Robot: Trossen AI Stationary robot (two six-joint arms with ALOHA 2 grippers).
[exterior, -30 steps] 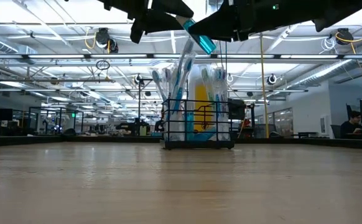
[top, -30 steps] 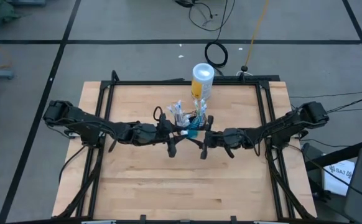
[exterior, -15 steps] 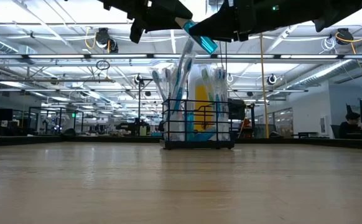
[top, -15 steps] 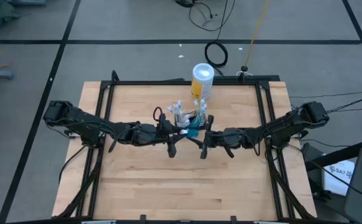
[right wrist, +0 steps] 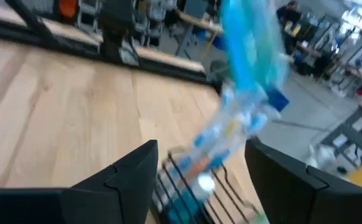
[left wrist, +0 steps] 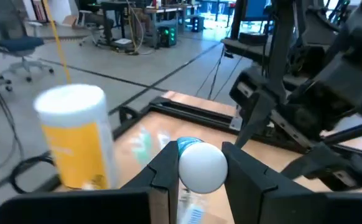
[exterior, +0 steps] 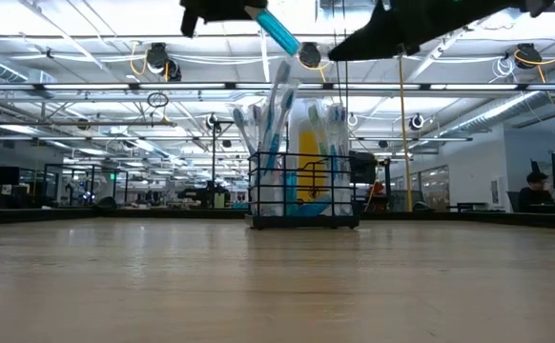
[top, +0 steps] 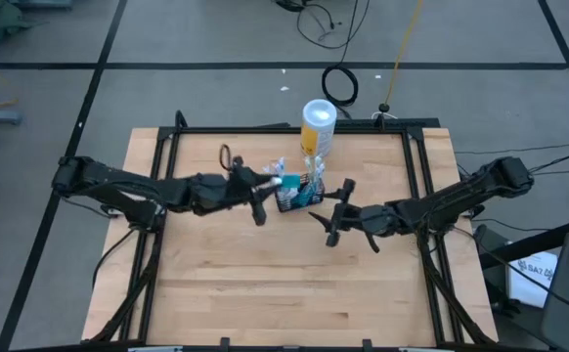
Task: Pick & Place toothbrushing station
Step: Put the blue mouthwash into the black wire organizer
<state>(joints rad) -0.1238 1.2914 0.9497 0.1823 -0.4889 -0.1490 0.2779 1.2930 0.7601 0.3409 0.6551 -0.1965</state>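
Toothbrushes stand bundled in the toothbrushing station (top: 299, 194) — a low black wire-mesh basket sitting on the bench (top: 216, 284) a little past its middle, toward the far edge. In the low view the basket (exterior: 303, 191) rests flat on the wood, with brush heads rising well above its rim. Just behind it, at the far edge, stands a white-and-yellow canister (top: 319, 127).

The left gripper (top: 261, 186) hangs above the bench just left of the basket, its jaws closed on a teal toothpaste tube that the low view shows tilted, high over the basket. In the left wrist view the two dark fingers (left wrist: 166, 171) press against the tube's round white cap (left wrist: 201, 167).

The right gripper (top: 329, 221) sits to the right of the basket and nearer — apart from it, with its jaws spread wide and nothing between them.
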